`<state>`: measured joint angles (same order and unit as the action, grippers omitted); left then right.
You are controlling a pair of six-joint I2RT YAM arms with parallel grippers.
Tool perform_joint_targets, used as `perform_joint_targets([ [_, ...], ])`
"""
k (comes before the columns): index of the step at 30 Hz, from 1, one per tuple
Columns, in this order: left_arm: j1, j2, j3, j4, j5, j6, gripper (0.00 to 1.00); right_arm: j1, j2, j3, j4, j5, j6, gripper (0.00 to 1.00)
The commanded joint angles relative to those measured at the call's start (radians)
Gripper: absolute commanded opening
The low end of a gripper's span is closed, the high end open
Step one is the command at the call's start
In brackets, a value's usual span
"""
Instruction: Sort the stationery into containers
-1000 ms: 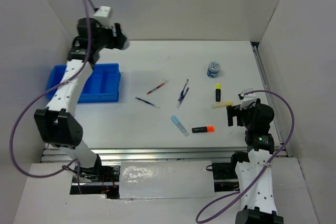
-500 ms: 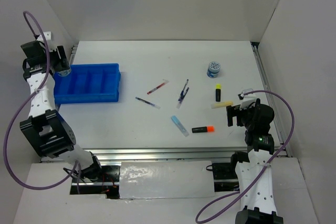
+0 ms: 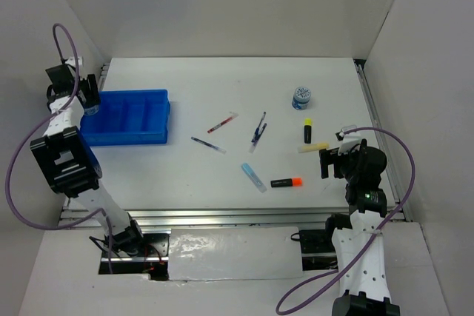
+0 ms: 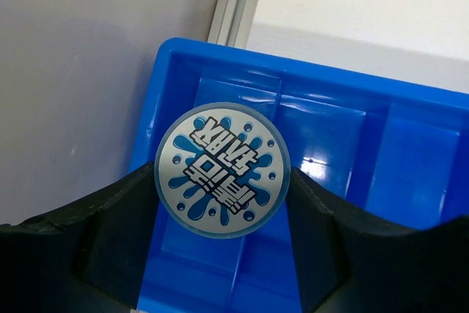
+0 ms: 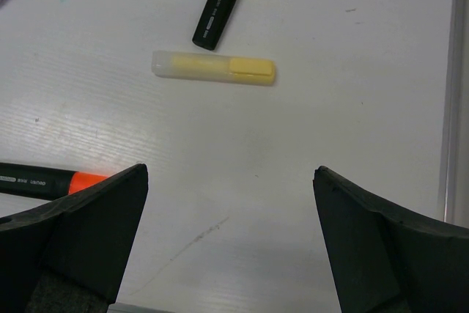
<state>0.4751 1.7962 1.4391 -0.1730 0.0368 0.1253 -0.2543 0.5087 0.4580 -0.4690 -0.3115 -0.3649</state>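
My left gripper (image 3: 88, 99) is shut on a round blue-white pot (image 4: 223, 169) and holds it over the left end of the blue divided tray (image 3: 137, 118); the tray's compartments (image 4: 410, 155) show below the pot. A second pot (image 3: 301, 98) stands at the back right. My right gripper (image 3: 326, 162) is open and empty, well above the table (image 5: 231, 203). In front of it lie a cream bar (image 5: 213, 67), a yellow-capped highlighter (image 5: 220, 5) and an orange-capped highlighter (image 5: 44, 181). A pale blue bar (image 3: 253, 177), a red pen (image 3: 221, 122), a blue pen (image 3: 208, 144) and a purple pen (image 3: 258, 130) lie mid-table.
White walls close in the table on the left, back and right. A metal rail (image 3: 369, 101) runs along the right edge. The tray sits close to the left wall (image 4: 88, 71).
My left arm has swung from the back, above the tray, out to the tray's far left end, carrying the pot. The right arm has not moved.
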Motion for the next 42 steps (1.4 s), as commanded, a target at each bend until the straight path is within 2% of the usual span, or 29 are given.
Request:
perform_joint_targets([
  [1,-0.004,0.031,0.089,0.116,-0.031,0.027,0.06,-0.007,0.010,0.039,0.000,-0.005,-0.003,1.00],
  [13,-0.010,0.133,0.159,0.144,-0.031,0.020,0.07,-0.008,0.019,0.042,-0.008,0.003,-0.002,1.00],
  [14,-0.012,0.141,0.162,0.142,-0.063,0.022,0.07,-0.008,0.021,0.042,-0.008,0.002,0.000,1.00],
  [24,-0.029,0.152,0.118,0.165,-0.066,0.039,0.08,-0.008,0.031,0.044,-0.006,0.008,0.001,1.00],
  [27,-0.036,0.160,0.118,0.162,-0.069,0.039,0.11,-0.007,0.030,0.045,-0.008,0.008,0.001,1.00],
  [31,-0.049,0.192,0.148,0.147,-0.090,0.027,0.22,-0.007,0.034,0.048,-0.011,0.008,0.004,1.00],
  [38,-0.053,0.200,0.133,0.155,-0.106,0.011,0.29,-0.008,0.036,0.050,-0.013,0.008,0.006,1.00],
  [42,-0.053,0.193,0.109,0.161,-0.089,0.004,0.40,-0.008,0.037,0.050,-0.013,0.008,0.007,1.00],
])
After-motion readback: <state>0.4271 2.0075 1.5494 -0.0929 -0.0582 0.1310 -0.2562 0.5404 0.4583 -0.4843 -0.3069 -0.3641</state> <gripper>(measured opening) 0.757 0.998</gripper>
